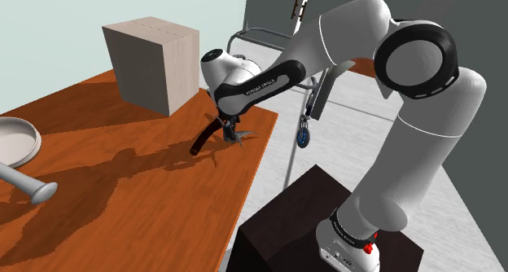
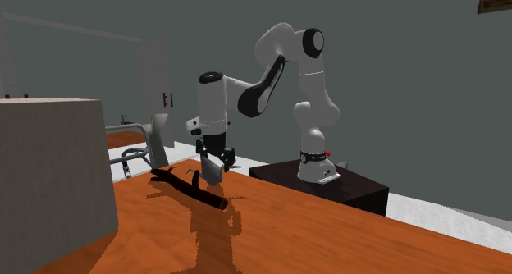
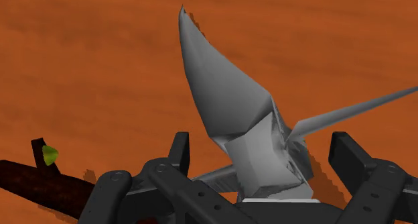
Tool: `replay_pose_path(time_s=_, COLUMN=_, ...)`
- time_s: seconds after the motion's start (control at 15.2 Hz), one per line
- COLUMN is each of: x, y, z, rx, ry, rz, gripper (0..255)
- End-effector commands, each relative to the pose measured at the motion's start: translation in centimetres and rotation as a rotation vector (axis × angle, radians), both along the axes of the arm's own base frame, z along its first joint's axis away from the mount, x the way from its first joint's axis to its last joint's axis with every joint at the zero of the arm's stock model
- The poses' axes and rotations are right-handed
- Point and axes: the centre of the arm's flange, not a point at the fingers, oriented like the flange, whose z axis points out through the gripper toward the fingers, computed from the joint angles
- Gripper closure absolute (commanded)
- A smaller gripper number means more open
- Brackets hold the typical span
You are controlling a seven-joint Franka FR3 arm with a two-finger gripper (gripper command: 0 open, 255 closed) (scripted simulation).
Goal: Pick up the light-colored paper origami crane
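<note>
Desk room is left broad toward the box and the bowl, though the work is set close to one desk edge. A dark twig is laid just beside it. The grey crane, rested on the desk, is bracketed but not clasped by the tool, whose fingers are spread wide; closing and lifting are judged to remain.

In the wrist view we lose the grey crane's lower body behind the gripper, and one wing tip runs off the frame. In the shoulder view, at nine o'clock, the frame edge cuts a round dish; the crane there is too small to make out.
</note>
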Motion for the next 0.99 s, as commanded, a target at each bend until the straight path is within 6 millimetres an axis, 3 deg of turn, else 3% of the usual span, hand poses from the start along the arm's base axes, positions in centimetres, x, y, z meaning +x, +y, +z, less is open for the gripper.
replay_pose_path(time_s=0.0, x=0.06, y=0.02, z=-1.16, rx=0.0, ry=0.0, rz=0.001, gripper=0)
replay_pose_path(time_s=0.2, x=0.06, y=0.02, z=-2.0, rx=0.0, ry=0.0, rz=0.001, gripper=0)
replay_pose_path(time_s=0.26, x=0.08, y=0.0, z=-1.95, rx=0.0, ry=0.0, rz=0.001, gripper=255)
replay_pose_path(time_s=0.92, x=0.06, y=0.02, z=-1.47, rx=0.0, ry=0.0, rz=0.001, gripper=255)
